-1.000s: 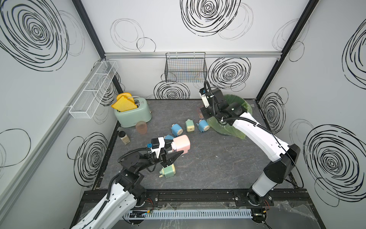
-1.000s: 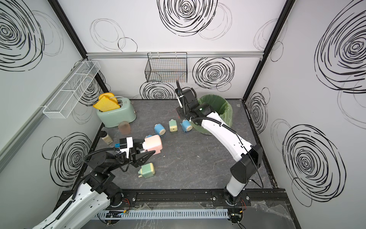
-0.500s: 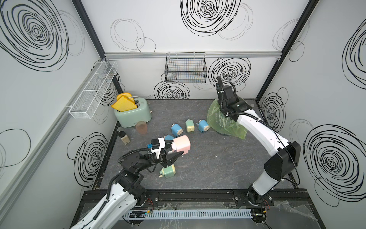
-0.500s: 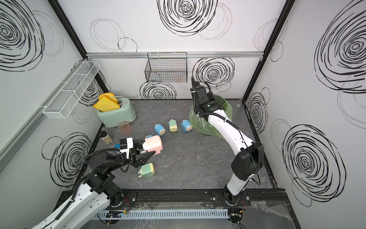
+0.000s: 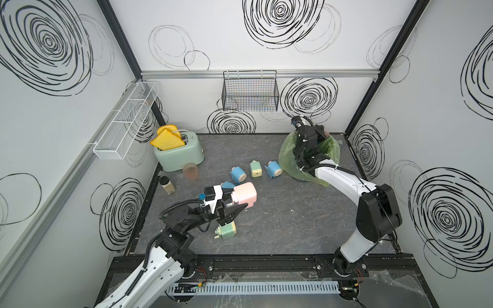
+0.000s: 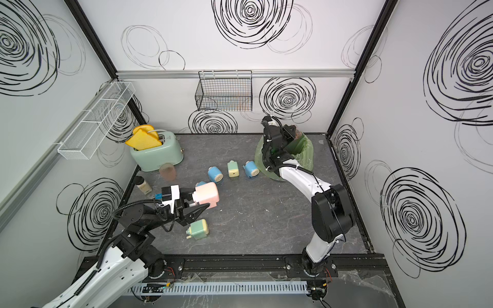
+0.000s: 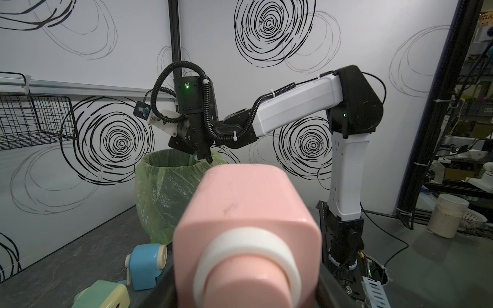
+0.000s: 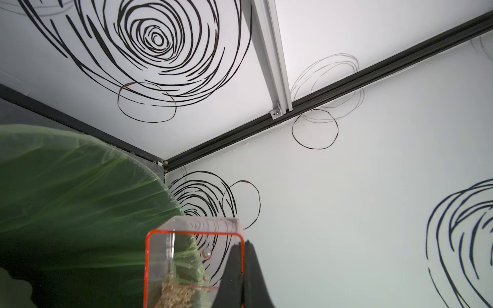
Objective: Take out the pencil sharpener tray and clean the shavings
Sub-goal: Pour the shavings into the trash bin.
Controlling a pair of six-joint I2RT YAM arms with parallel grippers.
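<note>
Clear orange-rimmed tray [image 8: 194,264], brown shavings [image 8: 176,293] inside

Both top views look steeply down from high at the cell's front, far enough to take in the whole table [image 5: 293,218], both arms and three walls; they share nearly everything. The left wrist view sits close behind the pink sharpener [image 7: 248,226], facing level across the table to the bin [image 7: 160,192] and right arm [image 7: 298,104]. The right wrist view, close by the tray [image 8: 194,266], looks over the bin's rim up into the wall corner [image 8: 165,162].
</note>
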